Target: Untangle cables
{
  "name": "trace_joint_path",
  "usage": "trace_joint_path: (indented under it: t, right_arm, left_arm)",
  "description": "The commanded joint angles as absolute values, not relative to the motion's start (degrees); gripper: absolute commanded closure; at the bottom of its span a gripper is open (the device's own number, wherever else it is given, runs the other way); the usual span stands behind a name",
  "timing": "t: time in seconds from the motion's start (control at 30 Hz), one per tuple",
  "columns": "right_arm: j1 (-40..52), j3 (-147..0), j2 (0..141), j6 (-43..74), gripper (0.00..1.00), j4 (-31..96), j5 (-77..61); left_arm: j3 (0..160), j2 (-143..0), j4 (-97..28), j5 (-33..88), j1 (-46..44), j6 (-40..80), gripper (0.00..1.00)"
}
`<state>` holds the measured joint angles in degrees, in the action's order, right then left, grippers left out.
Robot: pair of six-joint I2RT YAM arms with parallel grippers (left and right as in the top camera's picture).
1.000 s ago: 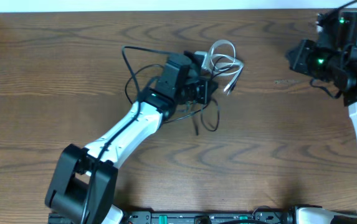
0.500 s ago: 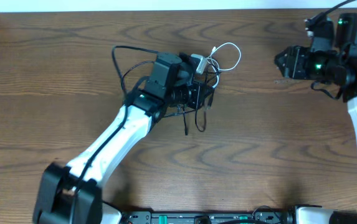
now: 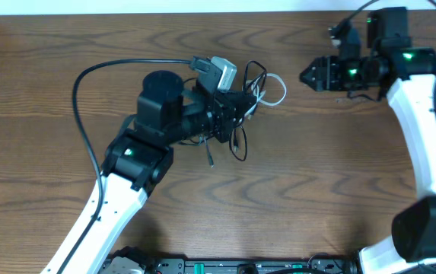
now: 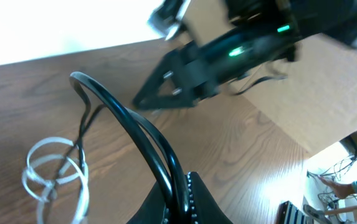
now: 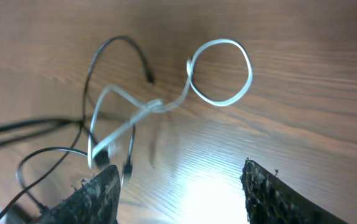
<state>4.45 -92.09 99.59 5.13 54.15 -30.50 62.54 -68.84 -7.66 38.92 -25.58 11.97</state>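
Toward the far middle of the table (image 3: 42, 144), the left gripper (image 3: 231, 114) is clamped tight on the black cable (image 3: 238, 149). In the left wrist view the strands of that cable run straight into its closed jaws. Over the last second this arm has swung round and dragged the bundle a little to the left. The white cable (image 3: 275, 90) now trails out on the right of the grip as an open loop, no longer bunched up against the fingers. It does seem to cross the black one close to the left gripper, though the overhead view is too cluttered there to tell exactly how. The bigger change is on the right. The right gripper (image 3: 307, 77) has come in from the far right edge and now hangs near the white loop but apart from it, pointing at it. Its jaws were nearly closed a moment ago and have spread wide, and in its own wrist view nothing lies between them. By my reading this is the set-up for a pull-apart. One hand anchors the black cable, and the other looks ready to take the white loop and draw it rightward.
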Motion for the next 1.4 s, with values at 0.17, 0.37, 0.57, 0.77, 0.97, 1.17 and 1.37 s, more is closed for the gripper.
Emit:
trace_joint_path:
  t: [0.17, 0.37, 0.57, 0.77, 0.97, 1.17, 1.37]
  right_arm:
    - [8.3, -93.0, 108.1, 8.1, 0.44, 52.5, -39.0]
    - [8.7, -93.0, 114.3, 7.4, 0.35, 51.7, -47.2]
    - [8.7, -93.0, 120.3, 6.6, 0.26, 49.1, -57.0]
    - [10.3, -93.0, 125.3, 19.7, 0.26, 40.4, -65.6]
    - [13.5, -93.0, 126.4, 29.0, 0.33, 32.2, -65.5]
    - [17.4, -93.0, 126.4, 29.8, 0.42, 33.7, -59.7]
    - [18.0, -92.9, 126.4, 26.2, 0.45, 33.9, -57.1]
  left_arm:
    - [63.0, -67.2, -8.2, 39.9, -23.7, 11.2, 0.92]
    - [63.0, -67.2, -10.3, 39.9, -22.1, 11.2, 0.93]
    - [63.0, -67.3, -10.7, 39.9, -22.0, 11.2, 0.93]
    - [63.0, -67.8, -12.3, 39.9, -22.0, 11.2, 0.93]
    - [63.0, -67.9, -13.5, 39.9, -22.0, 11.2, 0.93]
    - [63.0, -67.8, -13.5, 39.9, -22.0, 11.2, 0.92]
    - [63.0, -67.8, -13.4, 39.9, -22.0, 11.2, 0.93]
